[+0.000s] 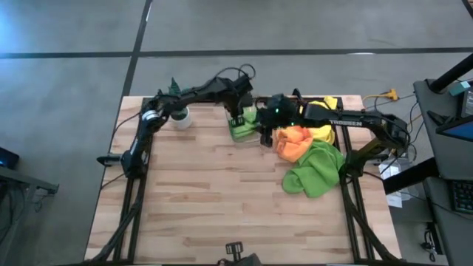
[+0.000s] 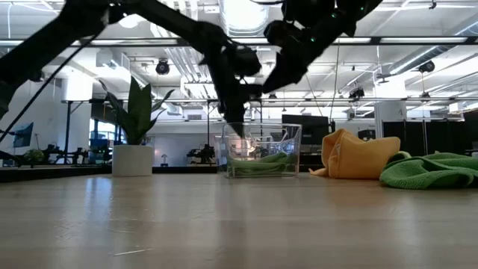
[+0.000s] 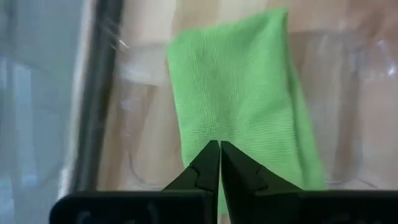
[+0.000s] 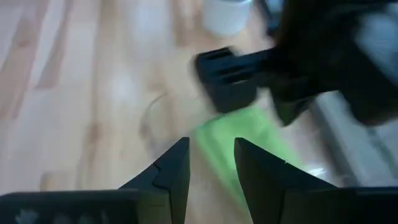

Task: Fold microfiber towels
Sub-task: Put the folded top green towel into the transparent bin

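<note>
Around my tabletop (image 1: 207,207), pale wooden planks, the floor (image 1: 66,66) is smooth grey concrete crossed by dark seam lines. Looking level across it, I see a big open hall: a white ceiling hung with ducts, pipes and bright lamps (image 2: 243,15), white walls, and tall windows (image 2: 101,123) at the far side. Dark shapes in the distance may be desks or machines. A black workstation (image 1: 447,111) stands at my right.

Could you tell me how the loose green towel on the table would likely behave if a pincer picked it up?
The crumpled green towel would probably droop limply, since it lies in soft folds. It looks light. Lifting it might tug the orange towel touching it.
</note>
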You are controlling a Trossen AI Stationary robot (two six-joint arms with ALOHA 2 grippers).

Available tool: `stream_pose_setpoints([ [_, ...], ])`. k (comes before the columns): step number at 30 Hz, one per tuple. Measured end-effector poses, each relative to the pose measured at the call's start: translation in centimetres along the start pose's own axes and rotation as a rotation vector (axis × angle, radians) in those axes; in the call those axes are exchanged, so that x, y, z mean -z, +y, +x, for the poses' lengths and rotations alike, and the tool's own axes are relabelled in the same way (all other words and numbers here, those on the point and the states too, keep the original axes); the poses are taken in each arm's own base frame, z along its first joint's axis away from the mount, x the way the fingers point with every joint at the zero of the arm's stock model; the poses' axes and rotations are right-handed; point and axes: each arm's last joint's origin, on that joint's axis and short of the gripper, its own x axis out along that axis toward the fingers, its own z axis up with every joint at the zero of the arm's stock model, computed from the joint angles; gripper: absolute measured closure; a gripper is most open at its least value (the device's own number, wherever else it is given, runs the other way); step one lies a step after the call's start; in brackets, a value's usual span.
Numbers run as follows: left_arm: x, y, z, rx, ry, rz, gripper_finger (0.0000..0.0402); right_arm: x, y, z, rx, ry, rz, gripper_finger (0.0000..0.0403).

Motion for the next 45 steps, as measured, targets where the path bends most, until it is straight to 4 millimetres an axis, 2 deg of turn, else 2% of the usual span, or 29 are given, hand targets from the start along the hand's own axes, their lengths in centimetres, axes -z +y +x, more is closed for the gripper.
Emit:
stream_pose_setpoints([
  [4, 0.3, -0.1, -3.5, -0.008, -0.059, -0.003, 0.0401, -0.6, -3.2, 0.1, 0.021, -0.009, 0.058, 0.0282],
  [8, 1.8, -0.7, -6.6, 0.059, -0.12, -0.044, 0.0402, 0.6, -6.8, 2.4, -0.123, 0.072, 0.184, 0.0282],
  [13, 5.0, -2.0, -8.3, 0.066, -0.211, -0.147, 0.0402, -0.2, -8.7, 5.9, -0.179, 0.231, 0.117, 0.0282],
  [18, 9.6, -3.7, -8.9, 0.066, -0.299, -0.307, 0.0402, -0.6, -9.8, 9.6, -0.239, 0.418, 0.155, 0.0282],
  [25, 15.9, -6.4, -10.7, 0.059, -0.437, -0.484, 0.0401, -0.9, -9.8, 12.7, -0.238, 0.606, 0.146, 0.0282],
  [31, 19.1, -7.9, -11.6, 0.078, -0.498, -0.596, 0.0401, -1.0, -8.7, 14.7, -0.229, 0.663, 0.126, 0.0282],
  [37, 20.1, -8.5, -12.0, 0.07, -0.514, -0.621, 0.0401, -0.2, -8.2, 16.6, -0.08, 0.746, 0.064, 0.0282],
  [39, 20.2, -8.5, -12.0, 0.068, -0.516, -0.621, 0.0402, -0.1, -8.5, 16.8, -0.033, 0.75, 0.067, 0.0282],
  [43, 20.1, -8.5, -12.0, 0.068, -0.519, -0.621, 0.0401, -0.4, -9.4, 16.8, 0.172, 0.745, 0.075, 0.0282],
  [45, 20.1, -8.5, -12.0, 0.068, -0.52, -0.62, 0.0401, -1.0, -9.7, 16.5, 0.195, 0.716, 0.082, 0.0282],
])
